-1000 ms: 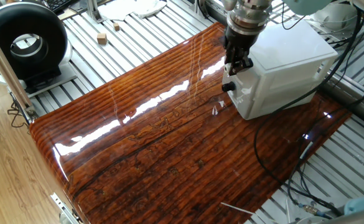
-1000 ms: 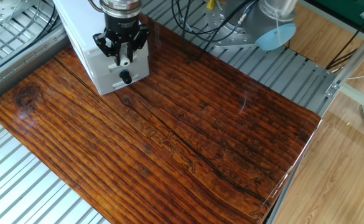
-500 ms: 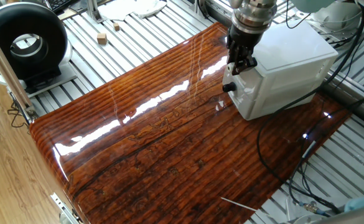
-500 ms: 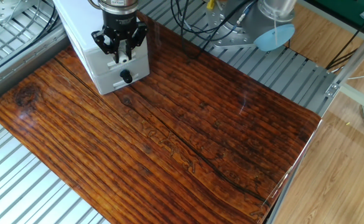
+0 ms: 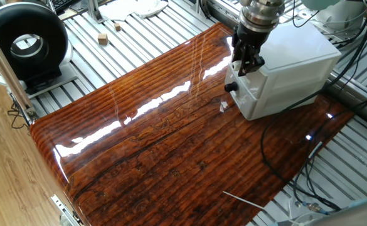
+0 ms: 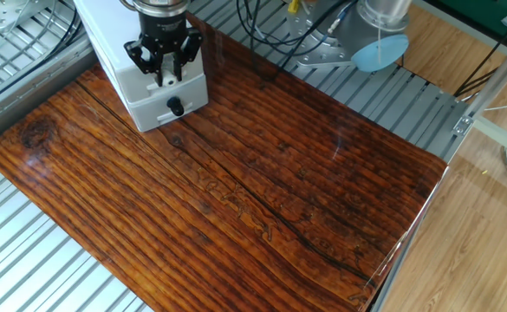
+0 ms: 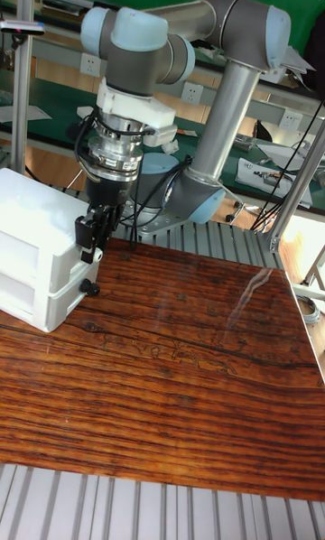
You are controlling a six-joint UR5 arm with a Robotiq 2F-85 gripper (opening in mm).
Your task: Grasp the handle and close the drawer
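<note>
A small white plastic cabinet (image 5: 293, 66) stands at the far end of the wooden table (image 5: 158, 144). My gripper (image 6: 165, 73) comes down in front of its upper drawer (image 6: 196, 84) and is shut on the handle (image 6: 167, 81), a whitish knob showing between the two black fingers. In the tall fixed view my gripper (image 7: 90, 249) sits close against the cabinet front. The upper drawer's front looks about level with the lower drawer's front. Just below my fingers is the lower drawer's black knob (image 6: 176, 107), which stands free.
A black ring-shaped device (image 5: 23, 44) and a small wooden block (image 5: 102, 39) lie on the slatted metal bench beyond the table. Cables (image 5: 308, 150) run along the table edge near the cabinet. A blue disc (image 6: 381, 50) sits by the arm's base.
My gripper has moved toward the cabinet with the handle in it, and the upper drawer has slid inward with it. The lower drawer has not moved.
</note>
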